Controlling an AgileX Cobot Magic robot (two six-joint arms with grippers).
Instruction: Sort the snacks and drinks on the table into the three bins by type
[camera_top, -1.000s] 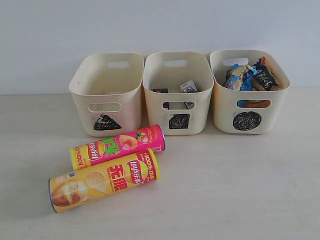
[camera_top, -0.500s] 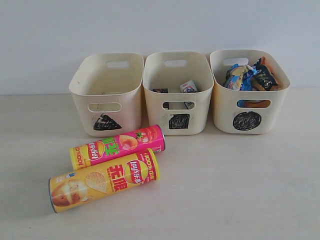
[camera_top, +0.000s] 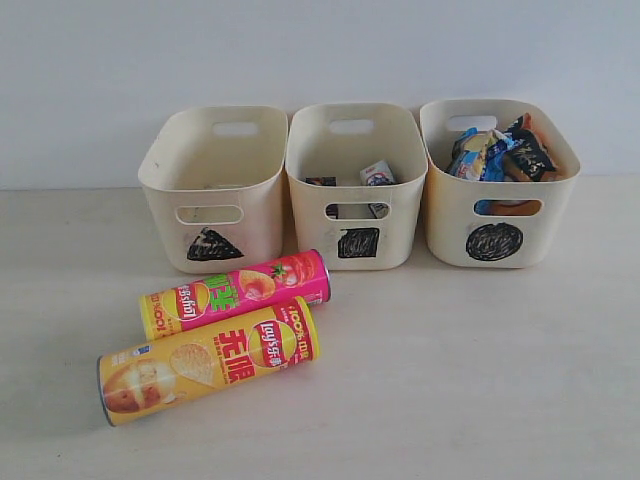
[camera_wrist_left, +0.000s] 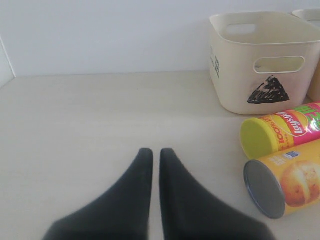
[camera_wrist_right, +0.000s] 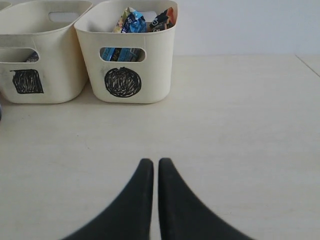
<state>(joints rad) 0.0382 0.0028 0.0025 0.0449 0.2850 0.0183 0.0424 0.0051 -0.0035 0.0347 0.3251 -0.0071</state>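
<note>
**Cream plastic bins part-filled; two chip tubes outstanding**

- Flat pale beige wood-grain table (camera_top: 480, 400): bears everything below.
- Three cream plastic tubs with handle slots, in a row at the back: triangle-marked bin (camera_top: 258, 215), nothing seen inside; square-marked bin (camera_top: 310, 215); circle-marked bin (camera_top: 450, 225).
- Long yellow-orange chip tube (camera_top: 205, 360) and long pink-yellow chip tube (camera_top: 235, 292): lying touching, side by side, in front of the triangle-marked bin.
- Crinkly blue-black and orange-black packets (camera_top: 500, 150): heaped in the circle-marked bin.
- Small white-and-blue carton (camera_top: 377, 173) and small dark carton (camera_top: 321, 182): in the square-marked bin.
- Left gripper (camera_wrist_left: 151, 152) and right gripper (camera_wrist_right: 151, 162): black fingers pressed together, nothing held, well above bare table.

Handling, as judged: spread the left fingers wide. Take the pink-yellow tube first, across its middle. Mind the tight seam between the tubes. Tip on end to fit the triangle-marked bin.

Views:
- Exterior only: full view of bin contents, no gripper.
- Left wrist only: yellow cap and grey metal tube end.
- Right wrist only: blue packet through the circle-marked bin's slot.
</note>
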